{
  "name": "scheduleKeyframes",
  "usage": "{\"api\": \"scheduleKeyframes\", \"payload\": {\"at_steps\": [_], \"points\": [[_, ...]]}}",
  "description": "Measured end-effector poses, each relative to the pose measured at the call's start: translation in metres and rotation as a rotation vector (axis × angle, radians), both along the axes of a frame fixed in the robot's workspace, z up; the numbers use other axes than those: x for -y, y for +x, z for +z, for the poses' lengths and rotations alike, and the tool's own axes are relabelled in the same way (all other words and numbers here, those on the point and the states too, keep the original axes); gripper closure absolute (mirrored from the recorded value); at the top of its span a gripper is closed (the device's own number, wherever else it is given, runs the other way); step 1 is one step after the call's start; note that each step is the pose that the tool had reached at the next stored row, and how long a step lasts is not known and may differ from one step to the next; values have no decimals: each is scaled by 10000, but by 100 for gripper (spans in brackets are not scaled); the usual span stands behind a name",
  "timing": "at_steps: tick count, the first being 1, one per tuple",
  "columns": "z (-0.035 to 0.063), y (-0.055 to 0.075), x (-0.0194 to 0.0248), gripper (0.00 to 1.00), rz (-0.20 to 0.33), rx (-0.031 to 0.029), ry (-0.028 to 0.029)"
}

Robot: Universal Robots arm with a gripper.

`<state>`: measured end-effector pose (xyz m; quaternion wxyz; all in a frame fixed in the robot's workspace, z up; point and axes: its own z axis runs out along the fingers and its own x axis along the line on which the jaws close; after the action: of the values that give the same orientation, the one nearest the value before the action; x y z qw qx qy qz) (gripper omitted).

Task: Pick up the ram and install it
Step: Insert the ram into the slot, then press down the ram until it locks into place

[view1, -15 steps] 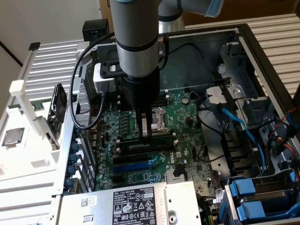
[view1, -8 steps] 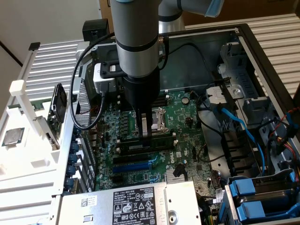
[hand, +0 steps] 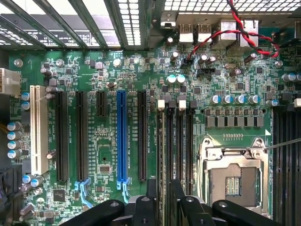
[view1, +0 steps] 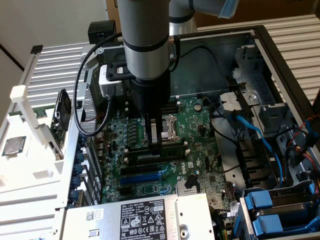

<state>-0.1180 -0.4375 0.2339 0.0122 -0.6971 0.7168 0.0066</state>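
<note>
While our gripper (view1: 154, 142) hangs low over the motherboard (view1: 200, 145), its fingers are open around the ram (view1: 152, 131), which stands on edge in one of the memory slots (hand: 176, 150) beside the CPU socket (hand: 233, 176). We see that socket empty inside the open computer case (view1: 280, 65).

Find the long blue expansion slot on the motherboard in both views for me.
Exterior view: the blue slot lies low of centre, among black slots, just beyond the arm's tip.
Wrist view: it stands mid-board, between black slots, with the white slot on one side.
Shared landmark: the metal-framed CPU socket, on the side away from the white slot.
</note>
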Motion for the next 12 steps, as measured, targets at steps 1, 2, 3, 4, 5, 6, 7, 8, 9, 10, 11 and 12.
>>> {"api": "scheduleKeyframes", "payload": {"at_steps": [1,2,3,4,5,6,7,8,9,10,11,12], "points": [[36,0,0,74,-1,0,1],[80,0,0,74,-1,0,0],[96,0,0,74,0,0,0],[104,0,0,74,0,0,0],[105,0,0,74,0,1,2],[105,0,0,74,0,1,2],[105,0,0,74,0,1,2],[105,0,0,74,0,1,1],[106,0,0,74,0,1,1],[106,0,0,74,0,1,1],[106,0,0,74,0,0,1],[106,0,0,74,0,0,1]]}}
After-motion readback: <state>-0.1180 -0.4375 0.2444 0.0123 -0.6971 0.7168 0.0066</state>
